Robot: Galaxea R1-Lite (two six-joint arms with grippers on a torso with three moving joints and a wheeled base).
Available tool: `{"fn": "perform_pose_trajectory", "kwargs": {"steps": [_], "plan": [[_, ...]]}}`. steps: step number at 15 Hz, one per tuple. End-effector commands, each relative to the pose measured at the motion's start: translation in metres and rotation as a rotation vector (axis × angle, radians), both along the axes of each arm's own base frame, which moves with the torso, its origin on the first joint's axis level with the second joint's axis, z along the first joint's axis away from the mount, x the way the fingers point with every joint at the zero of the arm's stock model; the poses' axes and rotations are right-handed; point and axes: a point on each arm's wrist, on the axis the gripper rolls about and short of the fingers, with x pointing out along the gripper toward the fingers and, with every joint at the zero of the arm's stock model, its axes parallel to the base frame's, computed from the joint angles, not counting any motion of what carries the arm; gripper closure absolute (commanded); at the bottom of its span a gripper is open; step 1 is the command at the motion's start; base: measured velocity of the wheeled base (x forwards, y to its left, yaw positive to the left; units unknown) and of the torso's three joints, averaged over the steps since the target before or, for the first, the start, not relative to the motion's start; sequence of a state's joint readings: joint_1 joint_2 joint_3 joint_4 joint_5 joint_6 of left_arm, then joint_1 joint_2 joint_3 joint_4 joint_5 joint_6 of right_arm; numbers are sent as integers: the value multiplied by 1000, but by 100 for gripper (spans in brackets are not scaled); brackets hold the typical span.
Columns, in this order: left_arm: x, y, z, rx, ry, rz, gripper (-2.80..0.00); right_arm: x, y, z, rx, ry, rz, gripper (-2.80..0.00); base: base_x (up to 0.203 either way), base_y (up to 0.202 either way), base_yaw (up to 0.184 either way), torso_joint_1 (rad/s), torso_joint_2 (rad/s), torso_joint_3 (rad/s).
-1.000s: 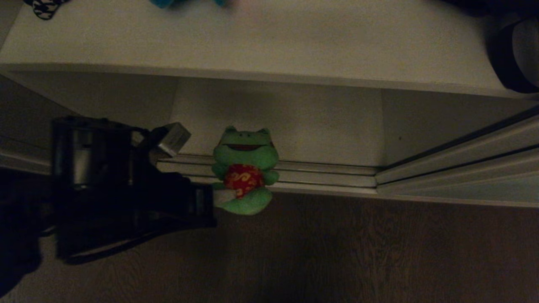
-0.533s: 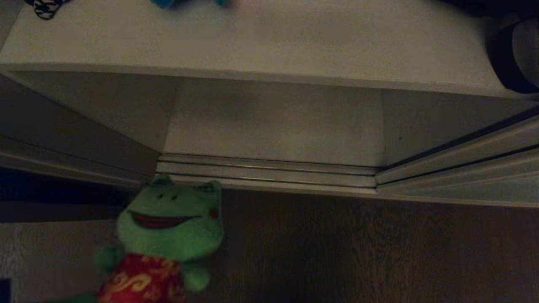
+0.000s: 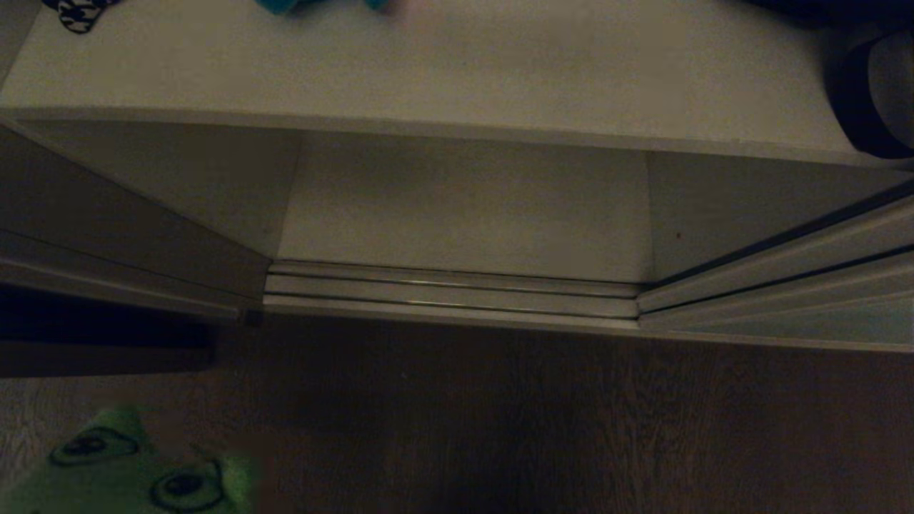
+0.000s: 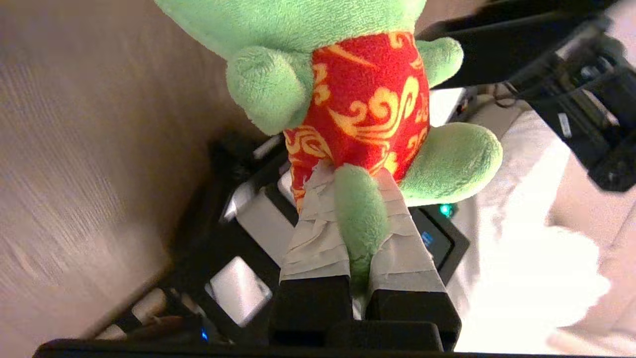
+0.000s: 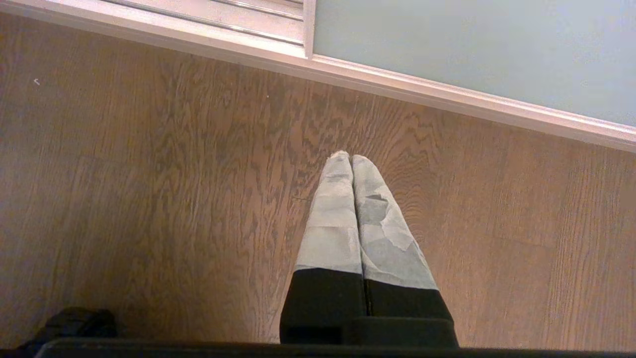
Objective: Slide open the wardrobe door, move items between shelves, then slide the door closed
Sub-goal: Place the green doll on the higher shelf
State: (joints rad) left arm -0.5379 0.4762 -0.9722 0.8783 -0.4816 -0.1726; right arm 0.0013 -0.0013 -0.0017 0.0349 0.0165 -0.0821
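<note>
A bright green frog toy (image 4: 367, 99) with a red and gold bib hangs from my left gripper (image 4: 354, 171), which is shut on one of its legs. In the head view only the top of the frog's head (image 3: 128, 471) shows, close to the camera at the bottom left, and the gripper itself is out of that view. The sliding wardrobe door (image 3: 785, 285) stands pushed to the right, leaving the white lower shelf (image 3: 464, 207) and upper shelf (image 3: 428, 64) exposed. A teal toy (image 3: 275, 6) peeks in at the back of the upper shelf. My right gripper (image 5: 350, 158) is shut and empty above the wood floor.
The floor rail (image 3: 450, 293) runs along the wardrobe's front edge. A black-and-white patterned item (image 3: 75, 14) lies on the upper shelf's far left, and a dark rounded object (image 3: 871, 93) on its right. The door's pale panel (image 5: 472, 49) also shows in the right wrist view.
The frog has come away from in front of the rail, rising toward the camera and to the lower left. The left arm has left the head view.
</note>
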Motion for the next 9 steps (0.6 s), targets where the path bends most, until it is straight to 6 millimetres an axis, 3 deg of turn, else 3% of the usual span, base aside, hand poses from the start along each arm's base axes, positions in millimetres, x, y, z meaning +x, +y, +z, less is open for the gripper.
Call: {"fn": "perform_pose_trajectory", "kwargs": {"steps": [1,3,9], "plan": [[5,-4,16,13,-57,-11,0,0,0,0,-1,0,1,0,0,0,0,0,0,0],[28,-17,37,21,-90,-8,0,0,0,0,-1,0,1,0,0,0,0,0,0,0],[137,-80,116,-14,-248,-30,0,0,0,0,-1,-1,1,0,0,0,0,0,0,0]]}}
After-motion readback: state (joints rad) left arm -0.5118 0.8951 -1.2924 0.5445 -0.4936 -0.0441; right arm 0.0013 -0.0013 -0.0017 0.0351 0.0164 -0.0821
